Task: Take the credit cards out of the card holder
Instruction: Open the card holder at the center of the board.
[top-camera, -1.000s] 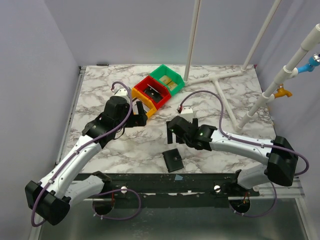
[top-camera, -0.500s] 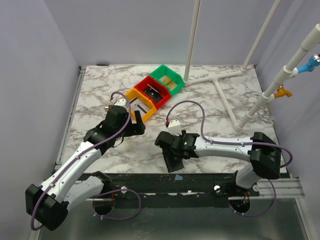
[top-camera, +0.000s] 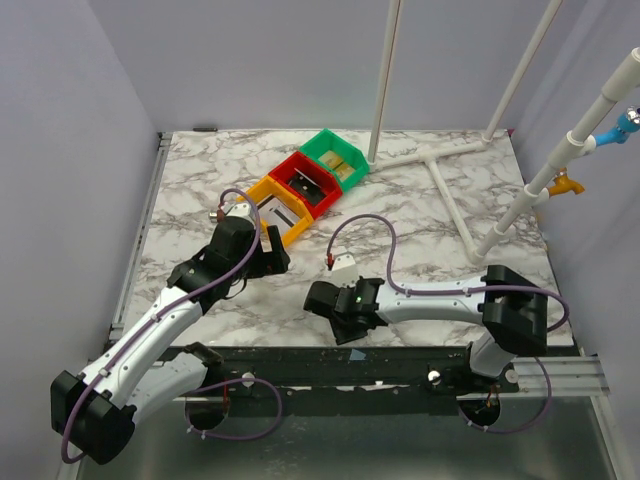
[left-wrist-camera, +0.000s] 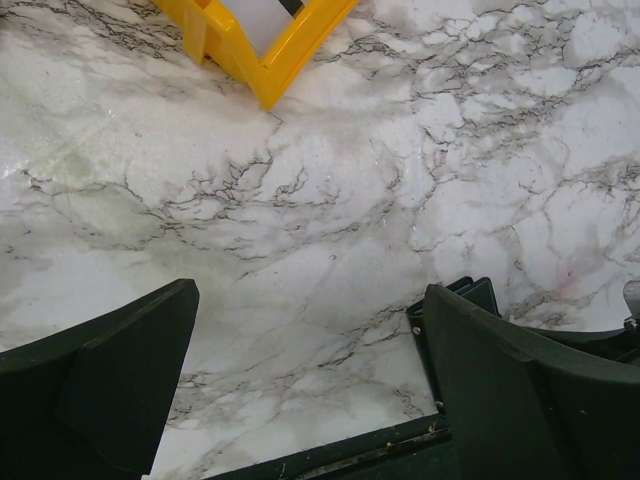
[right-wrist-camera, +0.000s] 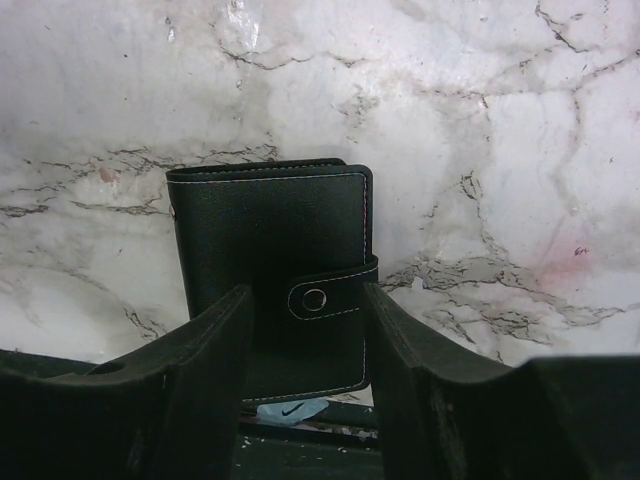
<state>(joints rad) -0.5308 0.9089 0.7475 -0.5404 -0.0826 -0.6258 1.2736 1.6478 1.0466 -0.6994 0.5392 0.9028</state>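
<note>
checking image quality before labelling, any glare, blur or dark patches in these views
Top external: even light, sharp throughout. Left wrist: a pale sheen on the marble table at upper left; the left gripper shows as dark, featureless shapes. Right wrist: the wallet is crisp, its stitching readable; the right gripper is dark and slightly soft.

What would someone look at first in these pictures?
Probably the right gripper, its fingers closing on the closed black wallet at the near edge of the table. Next, the bright row of yellow bin, red bin and green bin farther back, in the middle.
</note>
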